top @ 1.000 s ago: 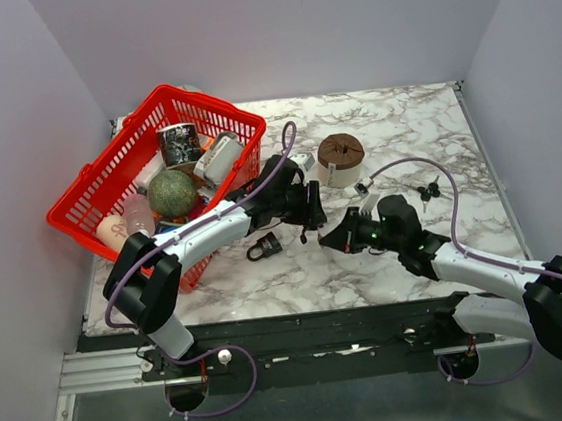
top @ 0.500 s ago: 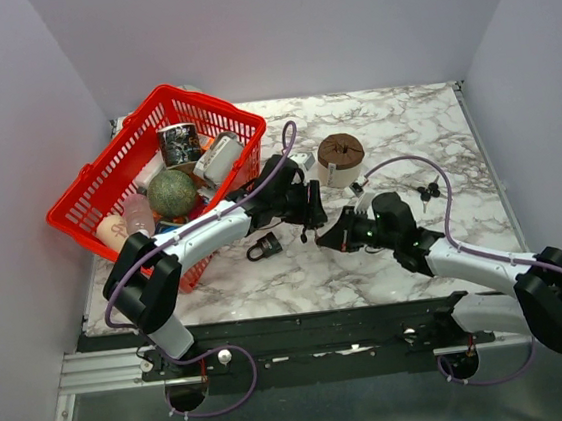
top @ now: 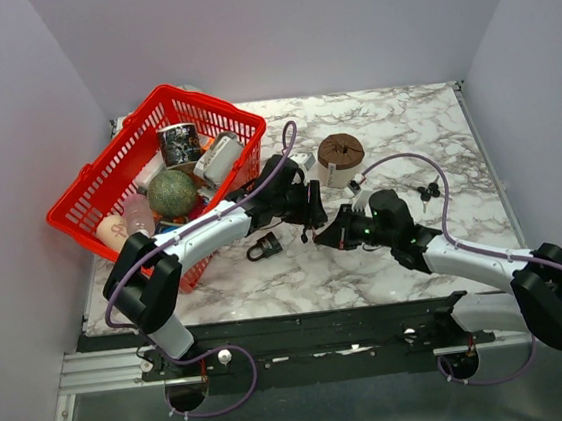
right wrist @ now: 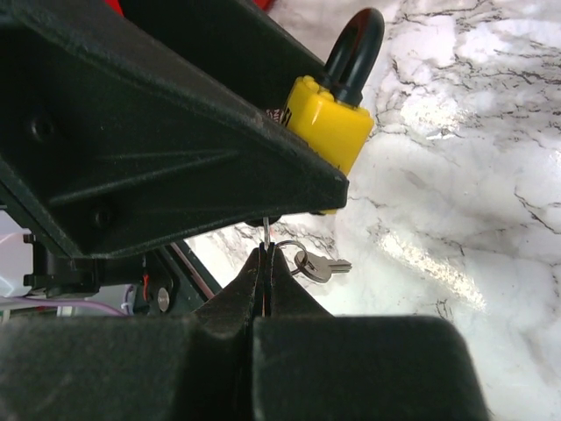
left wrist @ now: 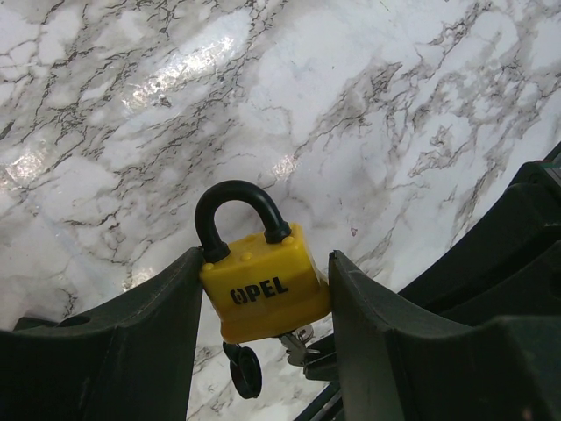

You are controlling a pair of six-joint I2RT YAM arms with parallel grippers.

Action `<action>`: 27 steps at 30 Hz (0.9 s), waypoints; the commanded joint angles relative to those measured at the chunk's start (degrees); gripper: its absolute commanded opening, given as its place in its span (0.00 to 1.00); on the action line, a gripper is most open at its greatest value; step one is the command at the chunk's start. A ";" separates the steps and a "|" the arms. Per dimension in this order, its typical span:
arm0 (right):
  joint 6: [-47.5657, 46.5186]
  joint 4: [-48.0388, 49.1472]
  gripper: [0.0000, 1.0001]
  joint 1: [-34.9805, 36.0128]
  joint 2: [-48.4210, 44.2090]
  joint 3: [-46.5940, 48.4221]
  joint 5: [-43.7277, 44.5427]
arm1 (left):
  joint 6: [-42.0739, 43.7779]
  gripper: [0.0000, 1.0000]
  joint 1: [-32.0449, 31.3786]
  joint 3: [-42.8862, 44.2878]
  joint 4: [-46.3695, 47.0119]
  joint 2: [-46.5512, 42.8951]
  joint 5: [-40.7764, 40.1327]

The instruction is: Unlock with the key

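The left gripper (left wrist: pixel 266 267) clamps yellow padlock (left wrist: pixel 259 285); right gripper (right wrist: pixel 266 258) pinches ring (right wrist: pixel 286 247) bearing key (right wrist: pixel 322 265) (open marble (right wrist: pixel 456 175) beyond).

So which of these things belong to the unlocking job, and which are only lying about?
Job: yellow padlock, key bunch, left tool, right tool.
Lying about: red basket, black padlock, tape roll, loose keys.

Glossy, smooth marble-pattern surface (left wrist: pixel 368 96). Smooth yellow plastic casing on the padlock (left wrist: pixel 263 294), shackle in glossy black. Bright bare metal on the key (right wrist: pixel 323 265). Matt black plastic on the left claw (left wrist: pixel 267 259).
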 commanded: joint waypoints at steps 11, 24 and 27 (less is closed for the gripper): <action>0.52 -1.76 0.01 0.45 0.79 0.86 2.90 | 0.79 0.00 -0.42 0.75 1.46 -1.56 0.26; 0.08 -3.34 0.01 0.53 -1.84 -0.20 2.73 | 1.41 0.00 -0.42 1.19 0.85 -1.30 -0.71; -0.09 -3.61 0.01 0.62 -2.19 -0.46 2.73 | 1.41 0.00 -0.42 1.19 0.85 -1.30 -0.71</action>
